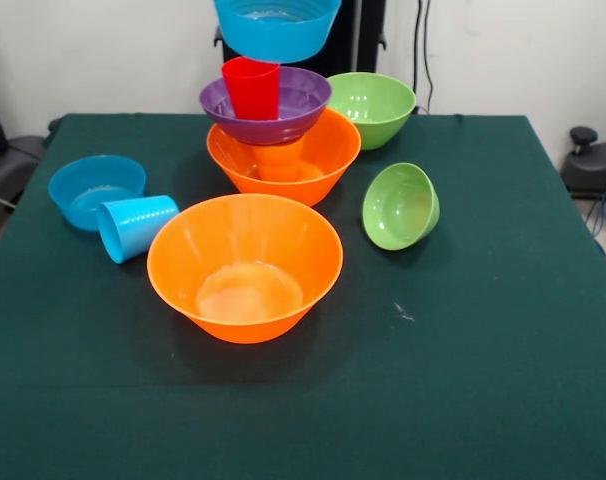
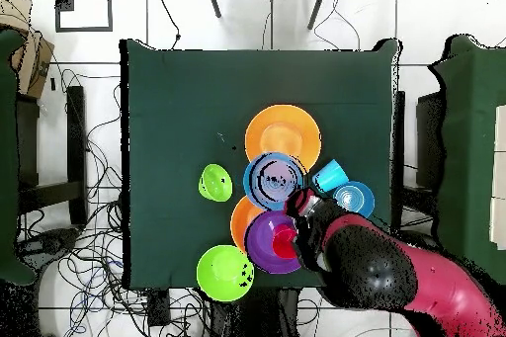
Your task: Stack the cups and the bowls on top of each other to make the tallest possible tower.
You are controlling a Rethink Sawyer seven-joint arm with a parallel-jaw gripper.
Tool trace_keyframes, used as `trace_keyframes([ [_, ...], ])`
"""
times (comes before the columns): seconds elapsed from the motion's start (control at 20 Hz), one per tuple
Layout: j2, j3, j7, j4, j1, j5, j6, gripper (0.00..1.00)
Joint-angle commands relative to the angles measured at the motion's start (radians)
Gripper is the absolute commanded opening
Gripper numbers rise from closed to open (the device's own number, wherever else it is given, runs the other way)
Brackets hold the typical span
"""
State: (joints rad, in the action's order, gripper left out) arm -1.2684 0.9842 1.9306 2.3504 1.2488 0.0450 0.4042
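Nearest camera: spare large orange bowl upright, empty. Behind it the tower: orange bowl, orange cup, purple bowl, red cup. Small blue bowl held in the air in front of the tower. Judged step: capping tower. Next calls for centring on rim, gentle release. Arm reaching in from base side, gripper closed on the small blue bowl.

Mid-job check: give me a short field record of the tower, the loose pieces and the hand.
tower: large orange bowl, orange cup, purple bowl, red cup
top piece: red cup; small blue bowl held in the air in front of the tower
loose upright: orange bowl, blue bowl, large green bowl
tipped: light blue cup, small green bowl
hand: beside the tower, closed on the small blue bowl
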Motion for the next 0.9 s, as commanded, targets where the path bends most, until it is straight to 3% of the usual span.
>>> trace_keyframes([
  [0.05,0.006,0.013,-0.031,0.020,0.005,-0.016,0.078,0.00],
  [0.3,0.053,-0.032,-0.017,0.015,-0.013,-0.073,0.039,0.00],
  [0.9,0.061,-0.013,-0.022,0.023,0.007,-0.065,0.029,0.00],
])
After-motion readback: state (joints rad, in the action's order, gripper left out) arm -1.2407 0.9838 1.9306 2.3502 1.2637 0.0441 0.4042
